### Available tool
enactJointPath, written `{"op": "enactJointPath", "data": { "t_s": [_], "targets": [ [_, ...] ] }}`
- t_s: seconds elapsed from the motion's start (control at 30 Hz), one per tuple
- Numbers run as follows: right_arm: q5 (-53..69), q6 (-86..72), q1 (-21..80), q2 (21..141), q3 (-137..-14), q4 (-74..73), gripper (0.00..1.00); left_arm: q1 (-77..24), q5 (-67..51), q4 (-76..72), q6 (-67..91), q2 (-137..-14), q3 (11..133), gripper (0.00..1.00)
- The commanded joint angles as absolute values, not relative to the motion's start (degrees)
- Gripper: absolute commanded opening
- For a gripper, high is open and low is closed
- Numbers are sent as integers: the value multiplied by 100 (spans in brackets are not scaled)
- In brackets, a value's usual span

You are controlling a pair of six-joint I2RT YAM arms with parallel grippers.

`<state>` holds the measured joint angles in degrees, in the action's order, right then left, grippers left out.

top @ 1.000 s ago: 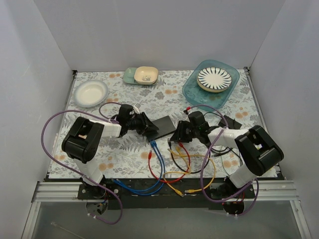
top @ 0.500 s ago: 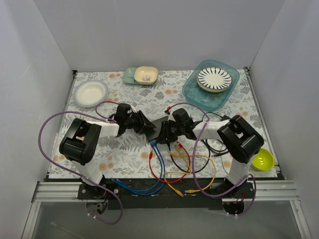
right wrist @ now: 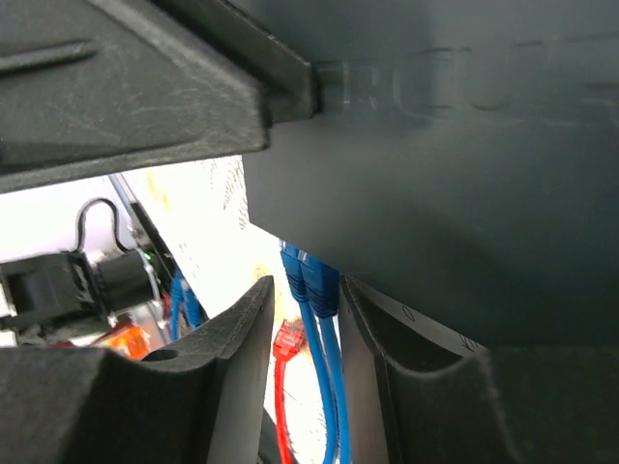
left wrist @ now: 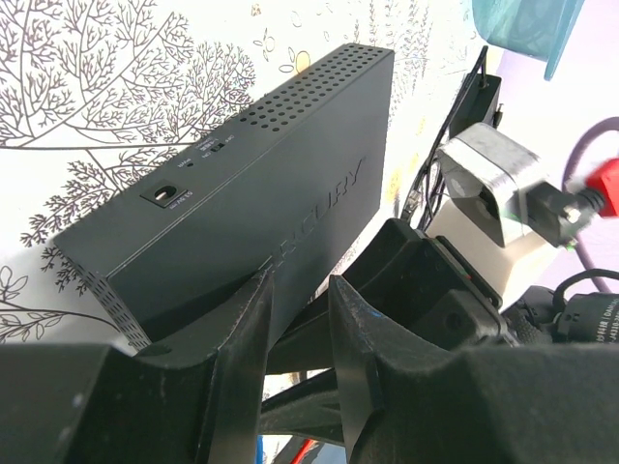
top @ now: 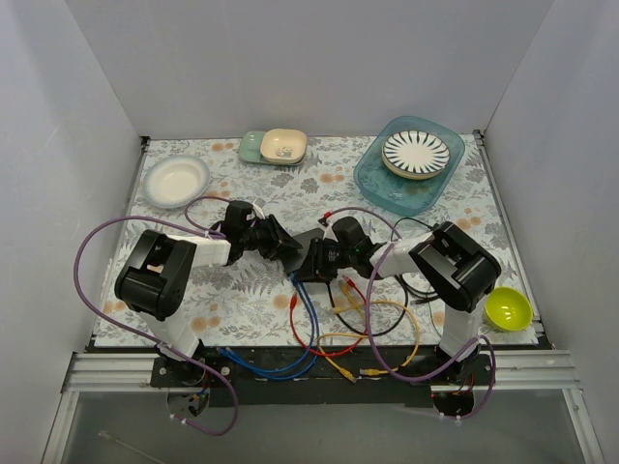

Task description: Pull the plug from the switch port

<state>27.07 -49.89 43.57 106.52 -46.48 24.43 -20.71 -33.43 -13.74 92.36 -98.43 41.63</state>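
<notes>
The flat black switch box (top: 309,239) (left wrist: 251,184) lies mid-table. My left gripper (top: 288,250) (left wrist: 298,285) is part open on its left end, the fingertips against the box's top face. Two blue plugs (right wrist: 322,285) sit side by side in the switch ports along the box's near edge, and their blue cables (top: 308,311) run toward me. My right gripper (top: 311,268) (right wrist: 306,302) stands open around both plugs. Its right finger is close against one plug, while a gap shows on the left side.
A loose red plug (right wrist: 288,340) lies just below the blue ones. Red, yellow and black cables (top: 353,311) sprawl near the front edge. A yellow-green bowl (top: 508,307) sits front right, a white bowl (top: 176,180) back left, a teal tray (top: 372,179) and stacked dishes (top: 276,147) at the back.
My right arm has swung left from the box's right end to the box's near edge, bringing its fingers around the blue plugs and uncovering the yellow-green bowl. The left gripper has stayed on the box.
</notes>
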Motion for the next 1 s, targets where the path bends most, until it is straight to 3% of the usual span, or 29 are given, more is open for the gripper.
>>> {"op": "enactJointPath", "data": {
  "t_s": [0.0, 0.4, 0.97],
  "targets": [
    [2276, -5693, 4377, 10925, -4325, 3023, 40, -2057, -3287, -984, 9000, -9879, 3973, 31],
    [2013, -6601, 4254, 11074, -4192, 3612, 38, -2048, -3322, -1011, 8956, -9817, 3850, 31],
    [1670, -6179, 4140, 11039, -4456, 2330, 45, -2004, -3375, -1063, 8947, -9721, 3841, 31]
  ]
}}
